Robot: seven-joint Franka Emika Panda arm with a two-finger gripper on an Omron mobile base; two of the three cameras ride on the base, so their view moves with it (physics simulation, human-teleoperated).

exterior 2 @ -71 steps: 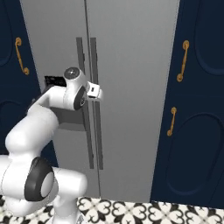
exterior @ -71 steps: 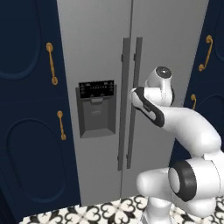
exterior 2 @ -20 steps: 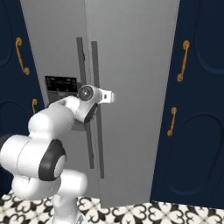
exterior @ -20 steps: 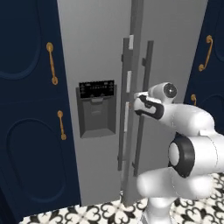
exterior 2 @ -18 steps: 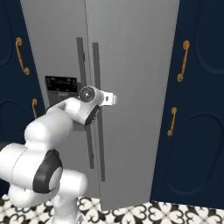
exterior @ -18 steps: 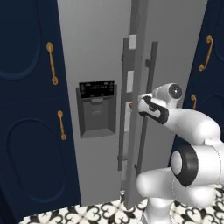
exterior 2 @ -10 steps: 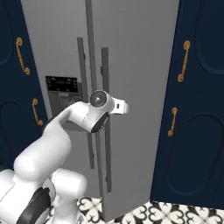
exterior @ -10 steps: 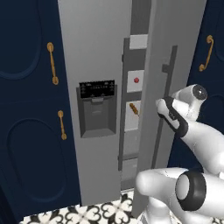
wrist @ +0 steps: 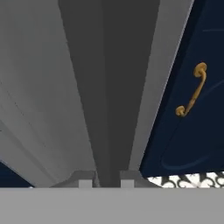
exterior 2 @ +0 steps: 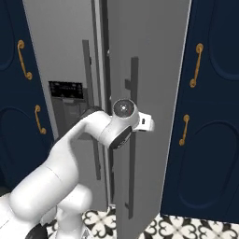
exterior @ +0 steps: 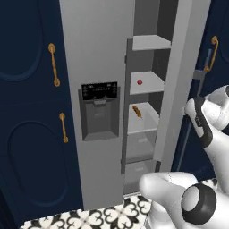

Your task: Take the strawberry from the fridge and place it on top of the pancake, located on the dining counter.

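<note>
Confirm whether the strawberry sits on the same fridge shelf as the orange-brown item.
No: the strawberry sits one shelf above the orange-brown item inside the fridge.

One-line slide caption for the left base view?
Right fridge door pulled partly open, revealing the strawberry on a grey shelf.

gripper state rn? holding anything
gripper: shut on the fridge door handle, with the right door pulled partly open.

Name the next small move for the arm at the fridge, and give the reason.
Probably keep pulling the door handle outward: the gripper is shut on it, and the right door is only partly swung, leaving a narrow gap to the strawberry on its shelf.
</note>
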